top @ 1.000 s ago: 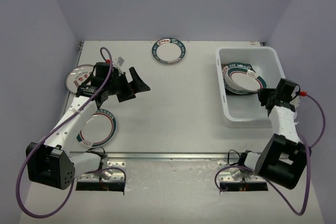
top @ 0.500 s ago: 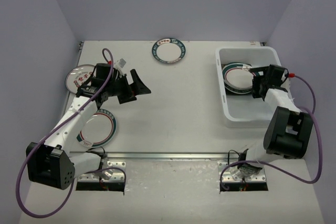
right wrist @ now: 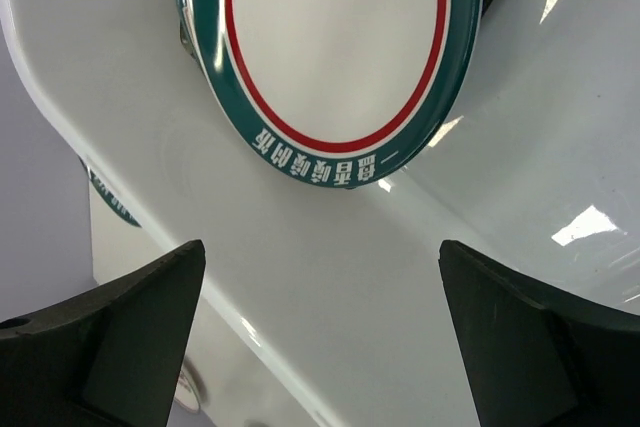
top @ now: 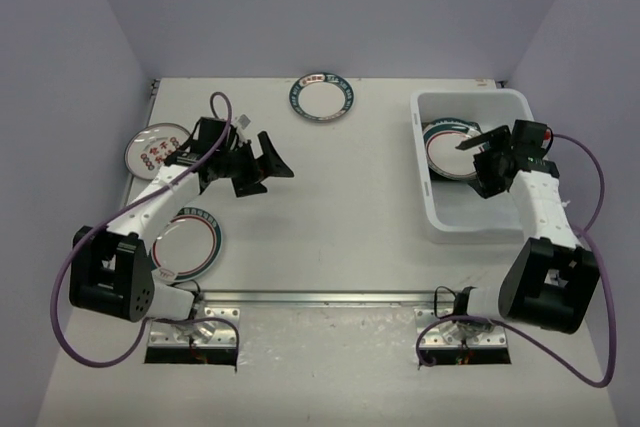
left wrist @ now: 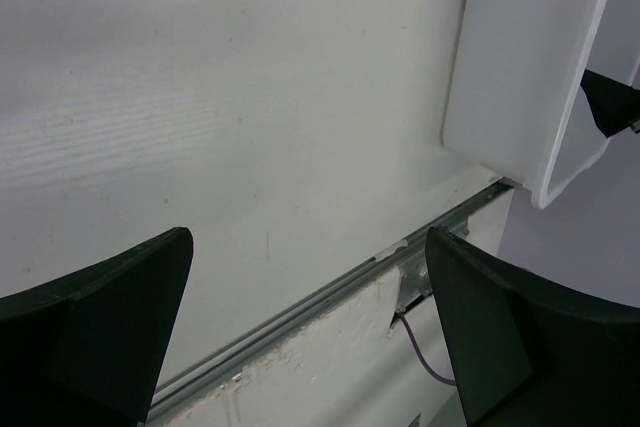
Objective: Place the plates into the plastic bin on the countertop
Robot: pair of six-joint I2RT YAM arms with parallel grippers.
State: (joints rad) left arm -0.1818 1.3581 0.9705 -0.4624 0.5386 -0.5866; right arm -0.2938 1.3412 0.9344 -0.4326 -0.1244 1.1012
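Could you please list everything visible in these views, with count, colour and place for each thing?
countertop: one, off-white, beneath everything
plastic bin: one, white, right side
far plate: one, white with teal rim, far centre
near plate: one, white with teal rim, near left
medallion plate: one, white with red medallions, far left, partly covered
binned plate: at least one, teal rim and red ring, inside the plastic bin
metal rail: one, silver, near edge
cables: two, purple, left and right sides
left gripper: one, black, open above bare countertop
right gripper: one, black, open over the binned plate
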